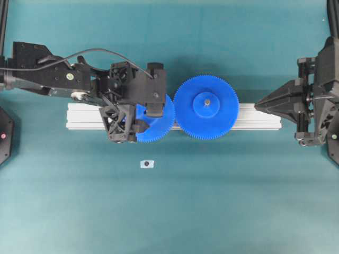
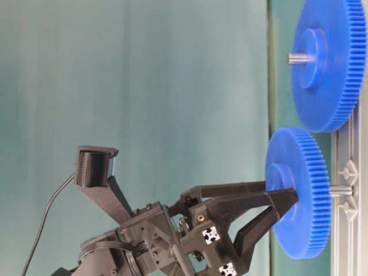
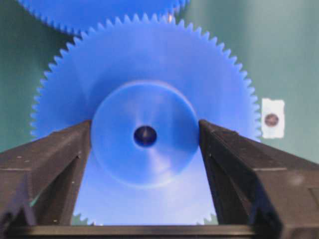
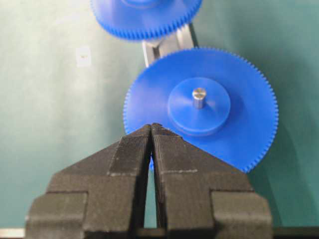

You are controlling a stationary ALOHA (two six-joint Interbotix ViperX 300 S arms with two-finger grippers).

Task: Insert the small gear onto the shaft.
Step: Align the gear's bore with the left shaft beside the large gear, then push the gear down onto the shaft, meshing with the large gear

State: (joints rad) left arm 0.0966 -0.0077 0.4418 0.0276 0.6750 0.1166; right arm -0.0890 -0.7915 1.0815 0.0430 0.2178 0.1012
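The small gear (image 1: 160,129) sits over the aluminium rail, its teeth beside those of the larger gear. In the table-level view the small gear (image 2: 305,167) is threaded on the shaft (image 2: 340,190), with a short length of pin showing between gear and rail. My left gripper (image 3: 145,132) straddles the raised hub, and both fingers (image 3: 65,154) lie against the hub's sides with no gap showing. From above, the left gripper (image 1: 149,117) hides the hub and the shaft. My right gripper (image 4: 152,127) is shut and holds nothing, at the rail's right end (image 1: 258,106).
The larger blue gear (image 1: 206,106) sits on its own pin (image 4: 199,94) in the middle of the rail (image 1: 254,117). A tiny white tag with a black dot (image 1: 146,164) lies on the teal mat in front of the rail.
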